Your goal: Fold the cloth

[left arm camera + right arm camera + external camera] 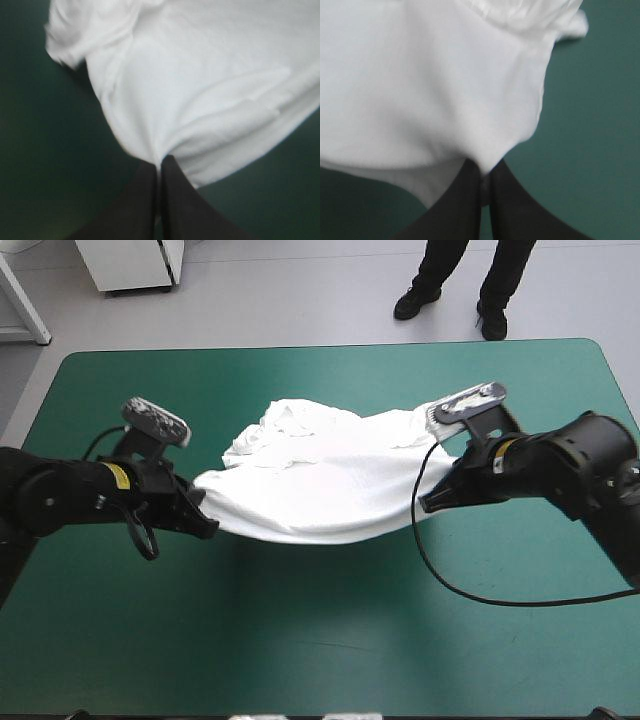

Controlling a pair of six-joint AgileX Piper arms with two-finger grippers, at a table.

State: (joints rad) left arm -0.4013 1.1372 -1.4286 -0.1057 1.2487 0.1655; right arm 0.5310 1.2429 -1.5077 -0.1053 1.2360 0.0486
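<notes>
L claw [207, 526] clenched on T-shirt [325, 485] at its near edge, R claw [428, 504] clenched on the opp. end. Near edge off the teal-green tabletop [300, 640], sagging btwn claws; far part crumpled, mid-tabletop.

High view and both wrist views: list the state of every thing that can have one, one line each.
White short-sleeved cotton T-shirt: near edge lifted and sagging between the two tools, far part crumpled on the table.
Black fin-fingered left tool: shut on the T-shirt's edge.
Black fin-fingered right tool: shut on the T-shirt's edge.
Teal-green table cover: flat, under the T-shirt.
</notes>
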